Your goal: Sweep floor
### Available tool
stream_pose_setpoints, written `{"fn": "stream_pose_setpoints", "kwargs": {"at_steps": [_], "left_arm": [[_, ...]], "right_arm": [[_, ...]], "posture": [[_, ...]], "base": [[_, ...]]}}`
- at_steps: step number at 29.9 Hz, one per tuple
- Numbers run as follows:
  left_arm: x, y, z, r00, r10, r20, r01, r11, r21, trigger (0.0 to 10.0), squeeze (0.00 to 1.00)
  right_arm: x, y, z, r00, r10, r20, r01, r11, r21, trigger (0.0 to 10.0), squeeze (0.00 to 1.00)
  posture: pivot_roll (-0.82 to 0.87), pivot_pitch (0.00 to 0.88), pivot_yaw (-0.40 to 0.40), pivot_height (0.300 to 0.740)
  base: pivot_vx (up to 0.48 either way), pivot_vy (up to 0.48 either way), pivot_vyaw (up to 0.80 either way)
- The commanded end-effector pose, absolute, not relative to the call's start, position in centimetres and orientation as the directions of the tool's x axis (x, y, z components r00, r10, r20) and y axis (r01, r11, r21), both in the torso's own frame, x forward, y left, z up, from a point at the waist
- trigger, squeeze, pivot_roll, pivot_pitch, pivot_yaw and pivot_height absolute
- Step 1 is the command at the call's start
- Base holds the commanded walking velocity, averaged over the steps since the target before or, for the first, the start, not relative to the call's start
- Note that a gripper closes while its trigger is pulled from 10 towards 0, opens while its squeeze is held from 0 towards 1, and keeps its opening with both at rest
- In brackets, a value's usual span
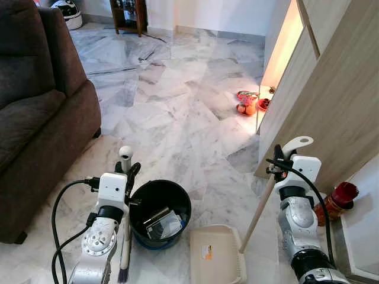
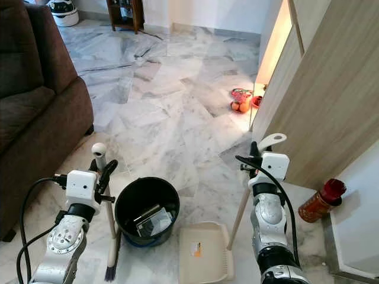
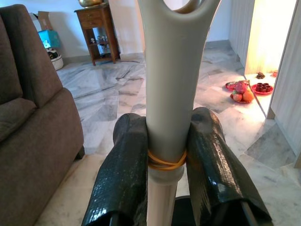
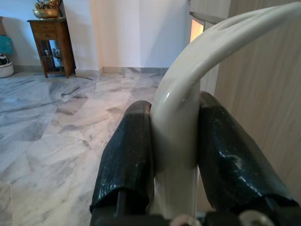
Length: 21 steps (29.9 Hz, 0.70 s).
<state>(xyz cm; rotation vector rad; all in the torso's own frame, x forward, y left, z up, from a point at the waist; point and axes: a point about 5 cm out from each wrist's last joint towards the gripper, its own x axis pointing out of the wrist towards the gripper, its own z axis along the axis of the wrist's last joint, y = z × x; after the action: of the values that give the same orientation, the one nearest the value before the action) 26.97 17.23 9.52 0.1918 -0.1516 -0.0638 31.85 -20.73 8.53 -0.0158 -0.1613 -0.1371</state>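
Lower left, the left gripper [image 3: 167, 155] clamps the grey-handled broom [image 1: 125, 236] beside the black round bucket [image 1: 160, 213], while lower right the right gripper [image 4: 174, 155] grips the cream plastic dustpan [image 1: 216, 254] handle

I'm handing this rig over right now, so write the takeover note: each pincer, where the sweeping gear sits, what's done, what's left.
Left pincer: shut on the broom handle, broom upright, bristles on the floor beside the black bin.
Right pincer: shut on the cream dustpan handle; the dustpan rests on the marble floor right of the bin.
Bin already holds some rubbish.
Done: both tools in hand, set by the bin.
Left: no dirt visible in the pan; the sweeping itself looks still to do. Mind the sofa, the fruit plates and the red bottle.
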Motion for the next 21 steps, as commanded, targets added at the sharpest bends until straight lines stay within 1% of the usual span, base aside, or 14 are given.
{"fn": "stream_pose_setpoints", "kwargs": {"at_steps": [1,21], "left_arm": [[27.00,16.78,10.17,0.979,-0.102,0.176,0.068,0.980,0.187,10.0,0.00],[27.08,16.70,10.35,0.978,-0.101,0.185,0.065,0.980,0.189,10.0,0.00]], "right_arm": [[32.14,-20.63,9.06,0.973,-0.134,0.187,0.136,0.991,0.003,10.0,0.00],[32.20,-20.71,9.18,0.972,-0.134,0.191,0.136,0.991,0.002,10.0,0.00]], "posture": [[0.06,0.082,-0.039,0.740],[0.05,0.102,-0.042,0.740]], "base": [[0.000,0.000,0.00],[0.000,0.000,0.00]]}}
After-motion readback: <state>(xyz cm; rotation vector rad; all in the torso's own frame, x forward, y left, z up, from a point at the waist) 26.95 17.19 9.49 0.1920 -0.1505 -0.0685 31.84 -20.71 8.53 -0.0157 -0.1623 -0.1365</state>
